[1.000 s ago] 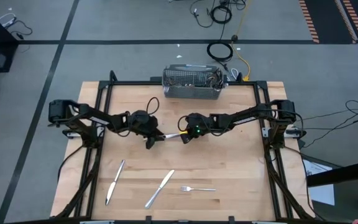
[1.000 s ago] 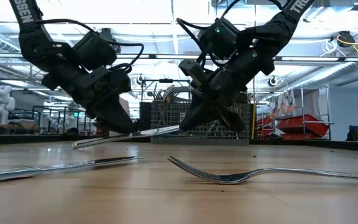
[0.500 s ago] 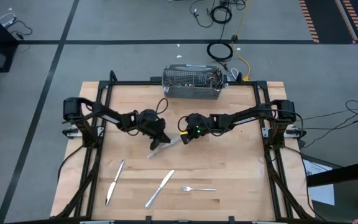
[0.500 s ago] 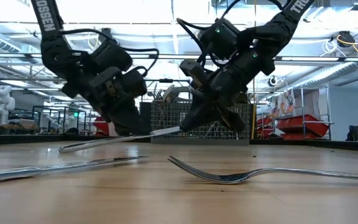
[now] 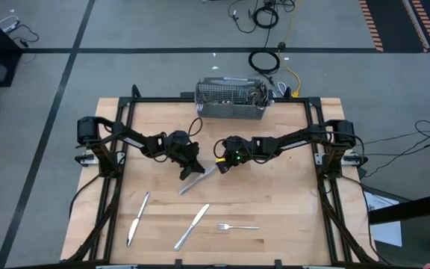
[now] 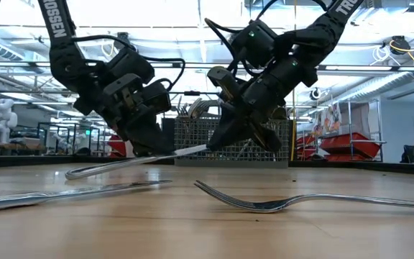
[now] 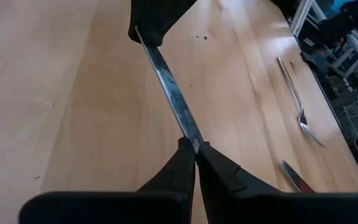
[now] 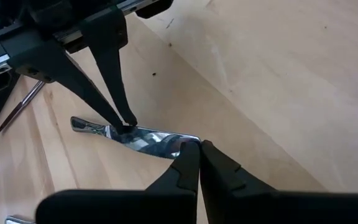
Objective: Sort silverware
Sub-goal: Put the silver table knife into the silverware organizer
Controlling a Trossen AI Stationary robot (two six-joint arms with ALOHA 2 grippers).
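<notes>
Mid-table, both arms meet over one table knife (image 5: 198,179). The left gripper (image 5: 192,169) is clamped on the knife partway along its length; in the left wrist view its two fingers (image 7: 182,163) pinch the thin metal between them. The right gripper (image 5: 219,166) is pressed together on the knife's other end, the blade end by the look of the right wrist view (the tip sits right at its fingertips). The knife hangs just above the wood, tilted, its free handle end lowest and nearest the table (image 5: 290,202) in the low view.

Nearer the front edge lie three more pieces, flat on the wood and apart from one another: a knife (image 5: 137,217) to the left, a second knife (image 5: 192,226) in the middle, a fork (image 5: 237,226) to the right of that. In the low view the fork (image 6: 293,201) rests with its tines curling upward.

At the far edge stands a wire-mesh basket (image 5: 231,99), with silverware handles (image 6: 196,109) showing above its rim (kinds not readable from here).
</notes>
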